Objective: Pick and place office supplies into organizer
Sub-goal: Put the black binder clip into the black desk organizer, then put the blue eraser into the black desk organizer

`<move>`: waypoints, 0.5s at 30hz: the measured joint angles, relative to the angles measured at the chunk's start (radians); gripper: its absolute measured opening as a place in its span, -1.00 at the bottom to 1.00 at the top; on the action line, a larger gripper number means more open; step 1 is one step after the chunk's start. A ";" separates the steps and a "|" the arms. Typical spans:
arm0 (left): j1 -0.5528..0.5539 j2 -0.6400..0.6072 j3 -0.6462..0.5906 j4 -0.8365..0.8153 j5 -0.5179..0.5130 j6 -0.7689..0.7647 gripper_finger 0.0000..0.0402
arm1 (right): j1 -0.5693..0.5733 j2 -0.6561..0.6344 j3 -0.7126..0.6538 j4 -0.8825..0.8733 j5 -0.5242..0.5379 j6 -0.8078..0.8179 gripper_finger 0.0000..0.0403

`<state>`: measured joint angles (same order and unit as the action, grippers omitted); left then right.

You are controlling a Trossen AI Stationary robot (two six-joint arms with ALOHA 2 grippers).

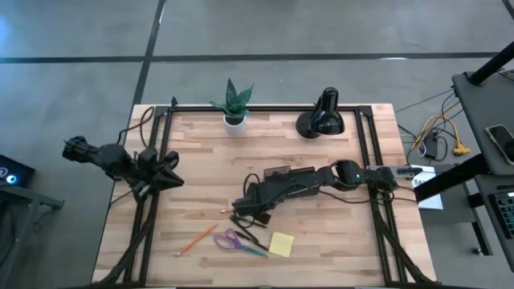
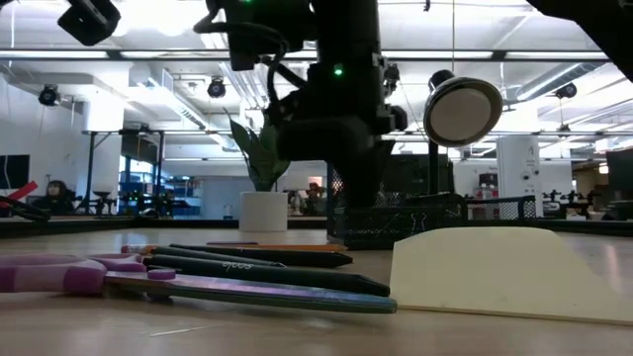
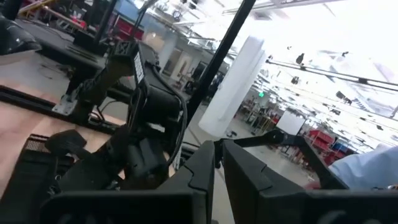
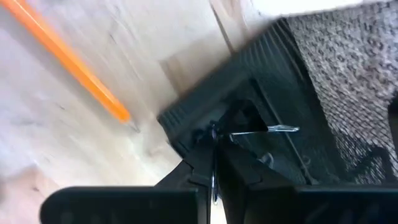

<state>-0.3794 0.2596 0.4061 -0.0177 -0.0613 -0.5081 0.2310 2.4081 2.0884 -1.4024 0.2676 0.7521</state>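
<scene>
Pinched in the right pincer [image 4: 214, 163], a binder clip [image 4: 245, 127] hangs over the organizer [image 4: 323, 106].

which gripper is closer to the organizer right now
The right. The right gripper is at the organizer, over its corner, shut on a clip. The left gripper waits shut near the table's left edge, well away from it.

You won't find any text here that can be read. The label on the arm [image 3: 138, 64] is too blurred to make out.
</scene>
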 joint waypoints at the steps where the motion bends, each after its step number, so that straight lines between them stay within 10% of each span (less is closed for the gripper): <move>1: 0.000 -0.010 0.000 -0.005 0.000 0.001 -0.92 | 0.000 0.000 0.003 0.001 -0.001 0.000 -0.93; 15: 0.000 -0.105 0.000 -0.097 -0.034 0.019 -0.92 | 0.028 -0.007 0.063 -0.061 0.011 -0.041 -0.37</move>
<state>-0.3794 0.1542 0.4061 -0.1149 -0.0956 -0.4893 0.2585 2.4009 2.1510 -1.4636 0.2782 0.7110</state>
